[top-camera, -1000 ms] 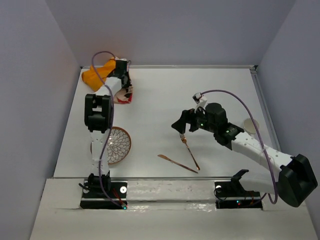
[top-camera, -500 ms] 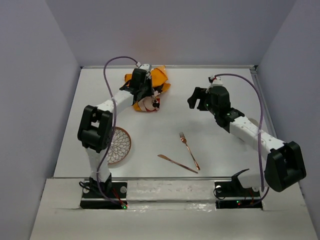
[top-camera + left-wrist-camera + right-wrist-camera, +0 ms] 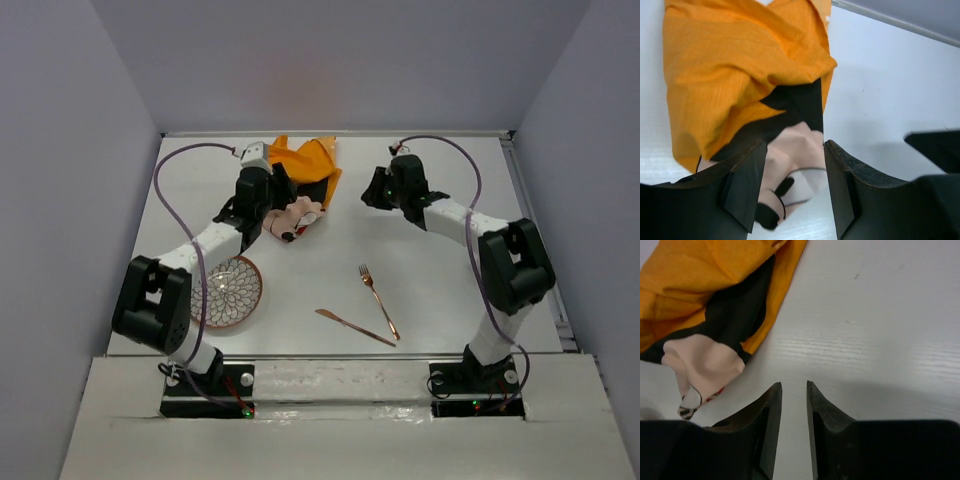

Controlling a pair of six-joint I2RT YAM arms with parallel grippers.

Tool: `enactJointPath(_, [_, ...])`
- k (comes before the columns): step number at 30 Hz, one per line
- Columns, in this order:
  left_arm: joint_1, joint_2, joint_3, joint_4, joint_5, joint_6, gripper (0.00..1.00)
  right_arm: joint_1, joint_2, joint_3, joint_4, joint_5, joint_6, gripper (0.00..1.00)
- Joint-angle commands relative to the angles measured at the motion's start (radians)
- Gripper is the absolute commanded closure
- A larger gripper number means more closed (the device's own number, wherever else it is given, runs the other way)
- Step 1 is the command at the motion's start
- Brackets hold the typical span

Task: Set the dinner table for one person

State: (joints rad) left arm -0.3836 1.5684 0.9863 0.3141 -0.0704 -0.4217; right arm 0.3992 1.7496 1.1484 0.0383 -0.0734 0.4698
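Setting for one, mat not yet spread. The white desk point(image 3: 430, 290) fills the workspace under both arms and carries an orange printed cloth mat point(image 3: 305, 165), lying crumpled and folded over itself at the far middle. A patterned plate point(image 3: 228, 291) sits at the near left, and a fork point(image 3: 378, 300) and knife point(image 3: 350, 327) lie with their near ends meeting at the near centre, well apart from the mat. The left fingers point(image 3: 745, 185) stand open above the bunched printed corner, gripping nothing. The right fingers point(image 3: 767, 425) are drawn nearly together, a narrow slot between them, over bare desk just beside the mat's edge, also holding nothing. Likely faults: the right fingers may close on the desk alone and miss the cloth, since its edge lies to one side of them. The left fingers may pinch several layers at once, so the mat drags as a bundle instead of opening flat. With both wrists working near each other at the mat, a careless pull could bring them into contact.
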Motion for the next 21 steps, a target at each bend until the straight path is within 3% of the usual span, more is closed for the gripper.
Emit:
enactJointPath(1, [-0.015,-0.162,-0.246,0.17,-0.114,-0.121,0.38,-0.007,0.143,0.183,0.092,-0.023,0.092,0.71])
enactJointPath(3, [-0.015,-0.232,-0.357,0.19,-0.15,-0.162,0.39,-0.007,0.247,0.281,0.101,0.009,0.115,0.68])
enactJointPath(4, [-0.015,-0.255,-0.383,0.189,-0.161,-0.17,0.39,-0.007,0.284,0.318,0.1,0.018,0.118,0.56])
enactJointPath(5, [-0.014,-0.275,-0.409,0.189,-0.167,-0.176,0.39,-0.007,0.322,0.356,0.083,0.024,0.124,0.52])
enactJointPath(9, [-0.009,-0.335,-0.485,0.174,-0.163,-0.201,0.39,0.003,0.487,0.523,0.022,0.032,0.133,0.44])
enactJointPath(12, [-0.001,-0.323,-0.505,0.177,-0.144,-0.21,0.39,0.012,0.606,0.638,-0.026,0.024,0.113,0.43])
enactJointPath(21, [0.054,-0.274,-0.506,0.215,-0.062,-0.2,0.39,0.055,0.764,0.948,-0.288,0.067,0.076,0.49])
